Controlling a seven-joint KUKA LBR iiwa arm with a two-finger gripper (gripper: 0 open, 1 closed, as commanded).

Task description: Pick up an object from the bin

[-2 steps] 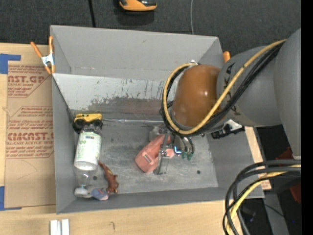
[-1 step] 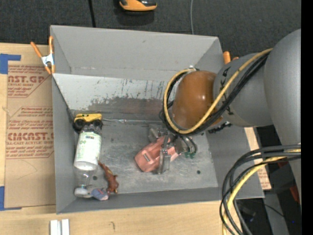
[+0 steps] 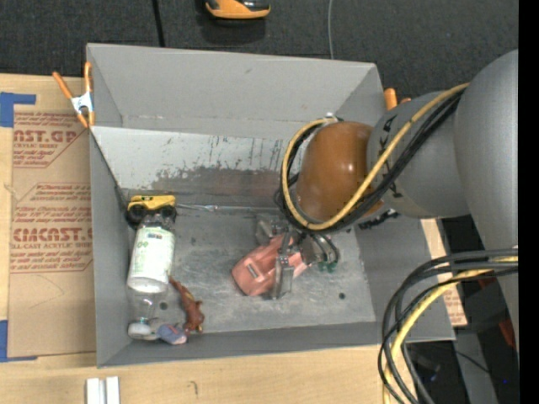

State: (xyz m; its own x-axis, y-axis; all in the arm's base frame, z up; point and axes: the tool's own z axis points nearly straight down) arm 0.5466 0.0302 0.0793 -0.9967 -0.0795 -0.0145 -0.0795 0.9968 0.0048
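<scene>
The hand (image 3: 284, 266) sits on the pink object (image 3: 255, 272) on the bin (image 3: 219, 99) floor, right of centre. Whether it is clenched or released cannot be determined. A white bottle (image 3: 151, 259) lies at left.

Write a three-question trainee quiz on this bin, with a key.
1. True or false: the clear plastic bottle with a white label lies in the left part of the grey metal bin.
2. Which thing lies nearest the pincer? A. the bottle. B. the pink soft lump. C. the small brown toy lizard.
3. Fill in: in the view, the small yellow toy car sits just ____ the bottle.
Key: 1 true; 2 B; 3 above.
</scene>
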